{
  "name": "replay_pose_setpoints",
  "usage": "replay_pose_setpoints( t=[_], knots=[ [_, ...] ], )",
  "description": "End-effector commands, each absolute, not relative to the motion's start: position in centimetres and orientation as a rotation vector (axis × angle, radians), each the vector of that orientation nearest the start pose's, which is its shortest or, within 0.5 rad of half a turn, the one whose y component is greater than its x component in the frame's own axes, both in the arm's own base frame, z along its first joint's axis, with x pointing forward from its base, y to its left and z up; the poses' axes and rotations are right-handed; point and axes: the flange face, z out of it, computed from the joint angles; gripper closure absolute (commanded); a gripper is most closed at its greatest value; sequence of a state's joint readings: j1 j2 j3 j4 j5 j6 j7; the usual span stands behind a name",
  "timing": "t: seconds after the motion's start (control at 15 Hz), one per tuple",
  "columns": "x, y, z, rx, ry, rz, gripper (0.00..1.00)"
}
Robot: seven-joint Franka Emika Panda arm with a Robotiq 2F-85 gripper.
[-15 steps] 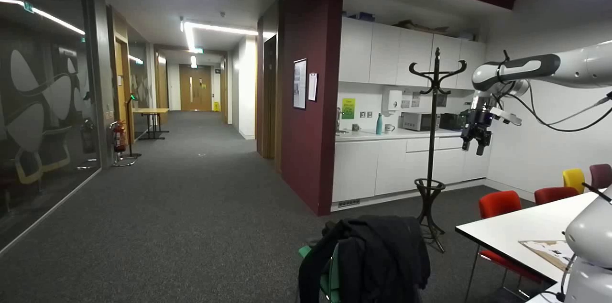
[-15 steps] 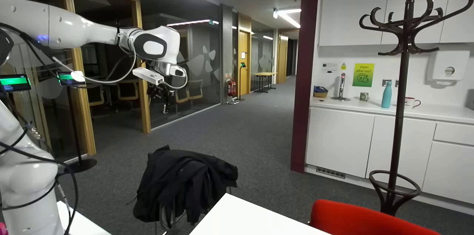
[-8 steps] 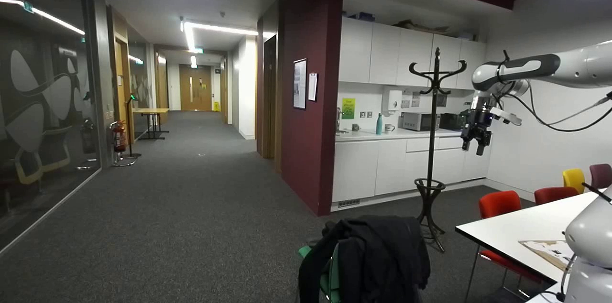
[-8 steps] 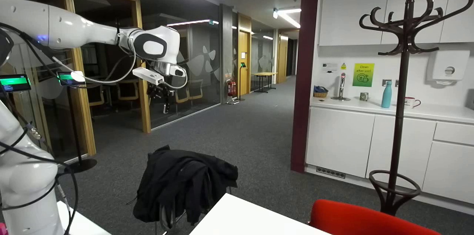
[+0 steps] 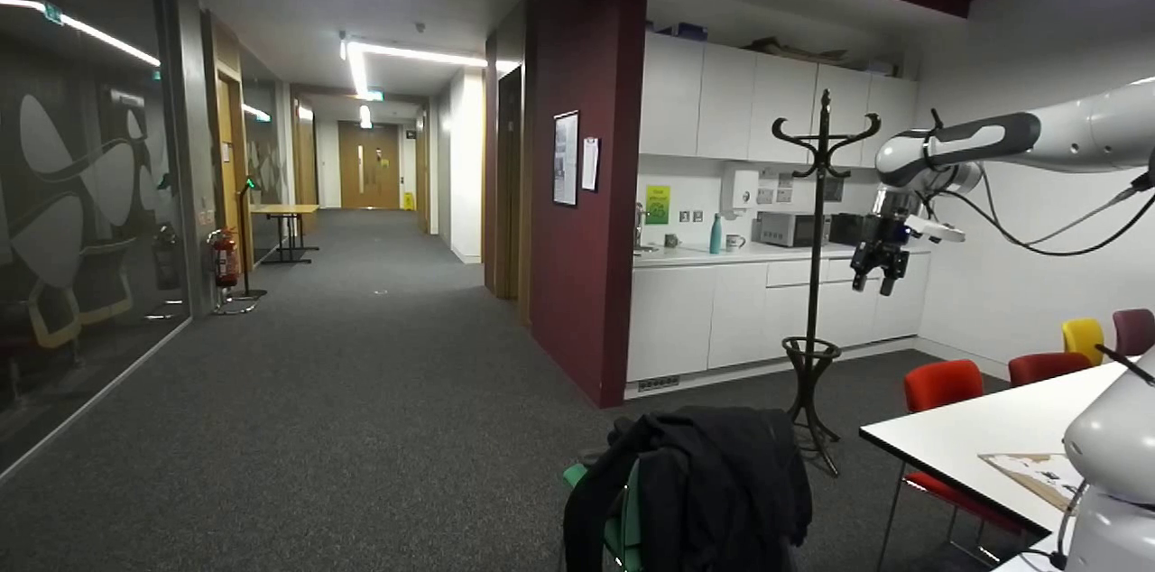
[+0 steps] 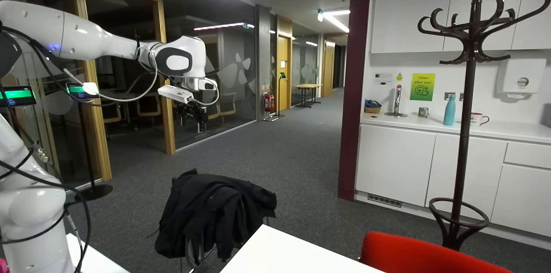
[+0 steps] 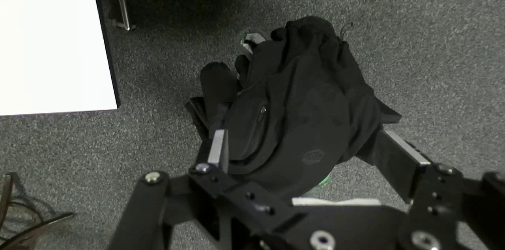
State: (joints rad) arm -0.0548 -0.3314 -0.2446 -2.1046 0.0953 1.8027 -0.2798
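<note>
While the empty gripper (image 7: 309,145) hangs, jaws spread wide, above the black jacket (image 7: 307,100), an off-centre descent might snag loose folds and drag the green chair (image 5: 631,518).

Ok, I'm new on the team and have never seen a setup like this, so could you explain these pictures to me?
The machine is a white jointed robot arm, ending in a black two-fingered tool. Two views are exterior ones, taken from different places outside the arm. The third, the wrist view, is taken from just behind the tool, looking down past it. The tool stands open in mid-air and holds nothing; lower down, a black jacket is draped over a green chair. On the white table lies a flat brown-and-white piece; I can't tell what it is. On the kitchen counter stand a blue bottle and a mug, among other things.
</note>
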Motion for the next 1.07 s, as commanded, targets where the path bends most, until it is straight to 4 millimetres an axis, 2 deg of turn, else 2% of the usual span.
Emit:
replay_pose_setpoints(
  t=[0.0, 0.47, 0.6, 1.0],
  knots=[
    [45.2, -13.4, 53.4, -3.024, 0.063, -0.206, 0.0],
    [47.3, -13.3, 48.3, -3.019, 0.007, -0.203, 0.0],
    [47.4, -13.5, 48.0, -2.972, 0.005, -0.184, 0.0],
    [47.3, -13.1, 47.9, -3.008, 0.027, -0.162, 0.0]
  ],
)
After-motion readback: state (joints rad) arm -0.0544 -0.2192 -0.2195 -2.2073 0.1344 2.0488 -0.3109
